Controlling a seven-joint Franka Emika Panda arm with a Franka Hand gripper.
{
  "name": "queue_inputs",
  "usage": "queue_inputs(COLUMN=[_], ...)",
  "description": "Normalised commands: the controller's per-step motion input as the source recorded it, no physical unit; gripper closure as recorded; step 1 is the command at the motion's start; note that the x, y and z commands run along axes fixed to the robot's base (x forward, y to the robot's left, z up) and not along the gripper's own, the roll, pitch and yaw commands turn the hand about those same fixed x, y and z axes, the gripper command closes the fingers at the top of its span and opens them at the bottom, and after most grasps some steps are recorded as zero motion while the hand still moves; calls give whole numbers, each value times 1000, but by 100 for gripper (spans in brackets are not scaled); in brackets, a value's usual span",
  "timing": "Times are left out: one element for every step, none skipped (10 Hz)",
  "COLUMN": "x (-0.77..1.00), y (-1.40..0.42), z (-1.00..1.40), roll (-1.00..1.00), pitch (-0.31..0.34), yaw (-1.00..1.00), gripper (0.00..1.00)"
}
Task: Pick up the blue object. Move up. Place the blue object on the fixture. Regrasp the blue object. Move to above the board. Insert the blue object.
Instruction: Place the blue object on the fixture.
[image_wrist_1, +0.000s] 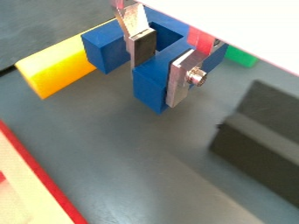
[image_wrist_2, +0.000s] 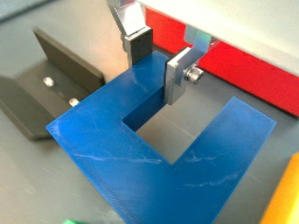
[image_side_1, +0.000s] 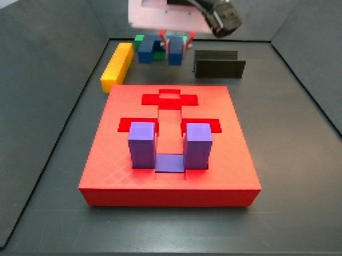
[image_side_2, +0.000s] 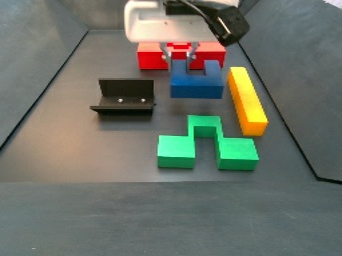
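Observation:
The blue object (image_side_2: 198, 82) is a dark blue U-shaped block that my gripper holds above the grey floor between the board and the green block. It fills much of a wrist view (image_wrist_2: 128, 149) and shows in a side view (image_side_1: 144, 52). My gripper (image_wrist_1: 160, 83) hangs over it with one finger inside the U and one outside, closed on one prong; it shows in both side views (image_side_1: 171, 52) (image_side_2: 182, 58). The fixture (image_side_2: 123, 97) stands apart to one side, empty, and shows in both wrist views (image_wrist_1: 263, 131) (image_wrist_2: 41, 83). The red board (image_side_1: 134, 170) lies nearby.
A purple U-shaped block (image_side_1: 160, 145) sits in a cutout of the board. A yellow bar (image_side_2: 246, 98) lies close beside the blue object. A green block (image_side_2: 203, 145) lies on the floor further out. Dark walls ring the floor.

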Motion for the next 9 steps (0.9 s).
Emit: queue_inputs(x=[403, 454, 437, 469, 511, 597, 654, 714, 754], y=[311, 360, 354, 331, 291, 220, 206, 223, 200], z=[623, 606, 417, 346, 363, 331, 329, 369, 357], roll=[-417, -614, -711, -757, -731, -649, -634, -563, -491], pitch=[3, 0, -74, -169, -169, -137, -109, -9, 0], yaw=[-337, -317, -217, -183, -206, -263, -286, -323, -346], gripper=[100, 100, 100, 100, 100, 100, 100, 100, 100])
